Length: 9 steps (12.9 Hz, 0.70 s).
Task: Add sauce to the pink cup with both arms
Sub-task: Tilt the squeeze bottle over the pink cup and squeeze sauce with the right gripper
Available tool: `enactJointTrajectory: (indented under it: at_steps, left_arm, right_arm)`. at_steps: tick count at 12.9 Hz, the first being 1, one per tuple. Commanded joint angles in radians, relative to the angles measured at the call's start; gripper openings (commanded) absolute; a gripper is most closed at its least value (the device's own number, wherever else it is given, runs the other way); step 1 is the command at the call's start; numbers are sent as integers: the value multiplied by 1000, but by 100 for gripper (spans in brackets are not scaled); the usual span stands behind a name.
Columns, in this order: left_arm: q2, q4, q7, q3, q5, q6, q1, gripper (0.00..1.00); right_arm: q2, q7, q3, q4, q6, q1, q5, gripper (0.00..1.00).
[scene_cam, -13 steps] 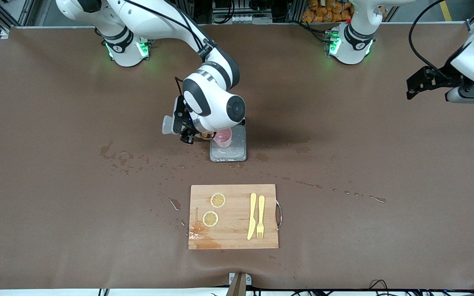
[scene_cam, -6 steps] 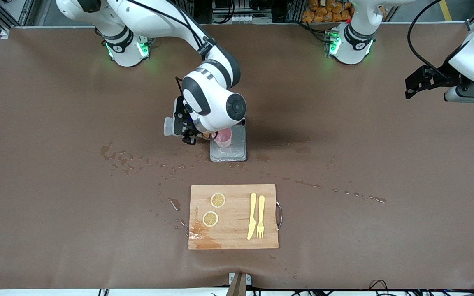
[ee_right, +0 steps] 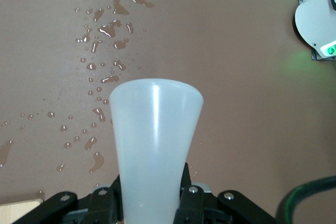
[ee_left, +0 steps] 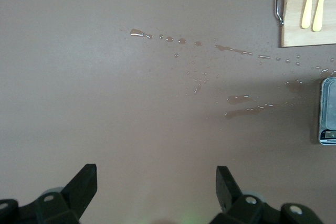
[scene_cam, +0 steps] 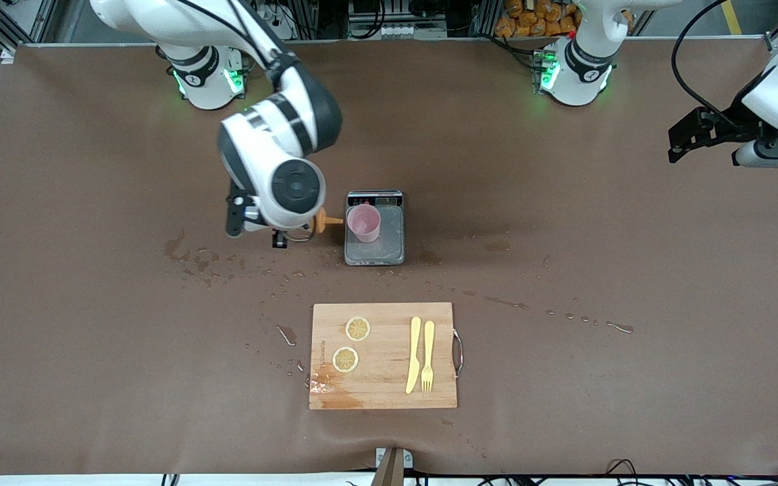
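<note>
Your right gripper [scene_cam: 274, 226] pinches the translucent orange-capped sauce bottle [scene_cam: 321, 221] lying sideways, nozzle aimed at the pale-pink plastic cup [scene_cam: 365, 223] just beside it. The left gripper [ee_left: 156, 188] waits, fingers spread.

1. Sauce [ee_right: 155, 145]: translucent whitish squeeze bottle with an orange conical nozzle [scene_cam: 326, 221]. It lies roughly horizontal, clamped in the right end effector [ee_right: 152, 205] above the table, its nozzle pointing toward the pink cup from just beside the cup.
2. Pink cup [scene_cam: 364, 223]: pale-pink tapered tumbler without a handle. It stands upright.
</note>
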Motion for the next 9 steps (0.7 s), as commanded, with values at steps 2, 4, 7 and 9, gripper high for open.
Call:
enactJointTrajectory:
  at_steps: [2, 4, 7, 9]
  left_arm:
    - [8, 26, 6, -4, -15, -20, -2, 100]
    - [13, 26, 4, -5, -14, -20, -6, 100]
    - [30, 28, 9, -5, -5, -17, -7, 100]
    - [37, 30, 9, -7, -8, -15, -6, 100]
  right_arm:
    - [-131, -152, 12, -155, 78, -133, 150, 0]
    - [-159, -275, 12, -188, 86, -243, 276, 0]
    - [-166, -439, 12, -212, 59, -374, 383, 0]
    - [-166, -557, 12, -231, 36, -466, 454, 0]
